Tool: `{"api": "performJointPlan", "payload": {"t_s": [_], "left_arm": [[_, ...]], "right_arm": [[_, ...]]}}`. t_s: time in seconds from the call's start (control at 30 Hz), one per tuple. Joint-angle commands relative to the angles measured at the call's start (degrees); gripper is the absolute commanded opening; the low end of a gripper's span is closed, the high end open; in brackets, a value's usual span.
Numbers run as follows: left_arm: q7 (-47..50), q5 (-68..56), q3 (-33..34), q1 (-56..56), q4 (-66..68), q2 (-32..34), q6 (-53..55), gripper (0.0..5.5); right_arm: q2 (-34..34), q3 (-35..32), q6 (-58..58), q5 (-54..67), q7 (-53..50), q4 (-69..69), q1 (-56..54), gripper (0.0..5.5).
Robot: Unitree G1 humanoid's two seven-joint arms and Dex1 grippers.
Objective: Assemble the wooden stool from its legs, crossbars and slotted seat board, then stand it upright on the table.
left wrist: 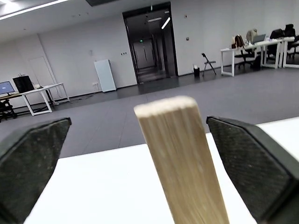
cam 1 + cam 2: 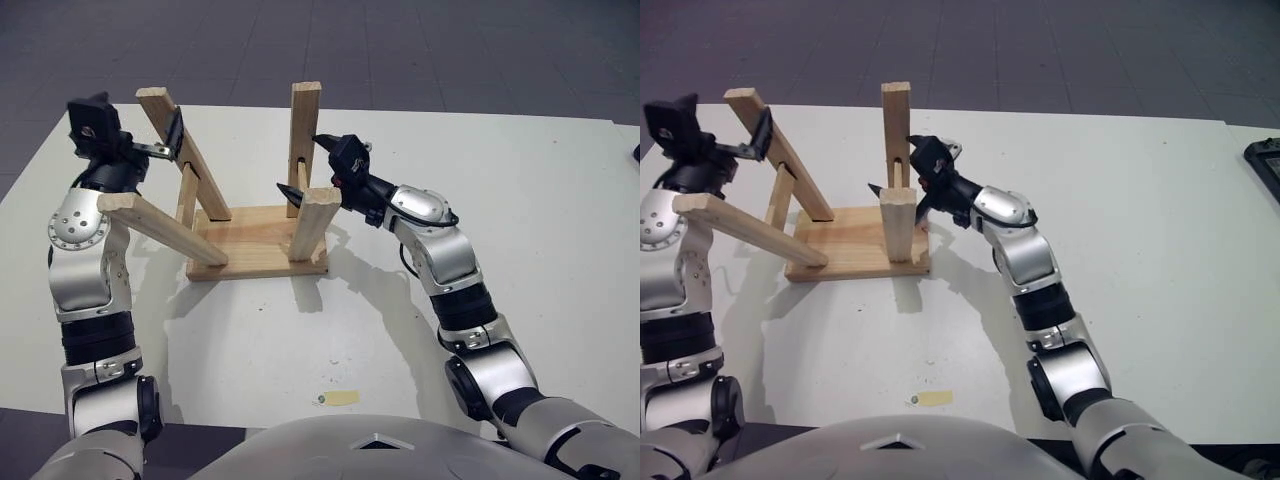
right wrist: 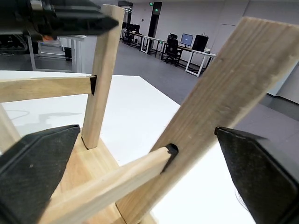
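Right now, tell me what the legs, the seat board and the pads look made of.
Legs: pale, unfinished wood, likely pine, going by the straight grain and matte sawn ends.
Seat board: wood, slightly warmer in tone, with visible grain; perhaps lightly sealed.
Pads: black, matte and finely dimpled; probably rubber or textured plastic.

- Board [image 2: 255, 250] lies on the surface [image 2: 520, 200], legs [image 2: 315, 225] pointing up.
- Left claw [image 2: 168, 138] straddles the rear left leg [image 2: 198, 175].
- Right claw [image 2: 303, 165] straddles the rear right leg [image 2: 305, 110].
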Motion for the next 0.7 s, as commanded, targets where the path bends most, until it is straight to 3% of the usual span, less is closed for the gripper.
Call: {"api": "performJointPlan", "payload": {"t_s": [0.03, 0.23, 0.47, 0.63, 0.7], "left_arm": [[1.86, -2.62, 2.04, -0.89, -3.31, -1.28, 2.15, 5.40], [-2.99, -10.31, 13.60, 7.03, -6.03, 4.90, 7.36, 5.40], [-30.05, -23.77, 28.74, 26.93, -8.24, 17.19, 13.79, 5.40], [-44.14, -30.95, 34.84, 39.17, -10.25, 17.95, 16.66, 5.40], [-45.02, -32.67, 32.91, 39.37, -12.17, 17.79, 17.20, 5.40]], "right_arm": [[-1.93, -5.74, 1.58, 0.70, -4.84, -1.34, -0.38, 5.39], [-7.14, -14.06, 3.63, 8.72, -1.58, -6.15, 1.06, 5.39], [-21.97, -23.14, 12.79, 32.15, 19.91, -20.45, 9.47, 5.39], [-29.20, -20.21, 15.50, 35.69, 28.34, -22.90, 13.93, 5.39], [-29.02, -16.92, 14.91, 34.97, 29.40, -23.21, 14.09, 5.39]]}}
